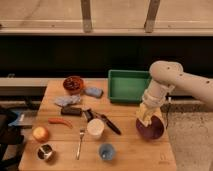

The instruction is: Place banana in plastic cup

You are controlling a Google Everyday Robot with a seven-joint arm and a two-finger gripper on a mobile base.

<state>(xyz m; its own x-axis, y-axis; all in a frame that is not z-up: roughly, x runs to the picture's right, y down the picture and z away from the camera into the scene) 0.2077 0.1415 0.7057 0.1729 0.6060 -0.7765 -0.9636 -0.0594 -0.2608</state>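
Hand [145, 115] hangs low at the bench's [125, 150] far picture-right side, just over the far-left rim of the dark red bowl [153, 130]. A pale yellow shape right at its tip is prob. the banana [142, 120], long axis approx. upright, in line w/ the wrist. Can't tell if the hand is spread or pinching it; the two blur together.

Blue cup [106, 150] sits near the front edge, well apart from the hand, to picture-left and toward the camera. White cup [95, 128] stands just behind it, and a dark tool [111, 125] lies btw. cup and bowl. Green tray [129, 85] is behind the hand, out of the way.

If the banana is held, the next move looks like further in over the dark red bowl.
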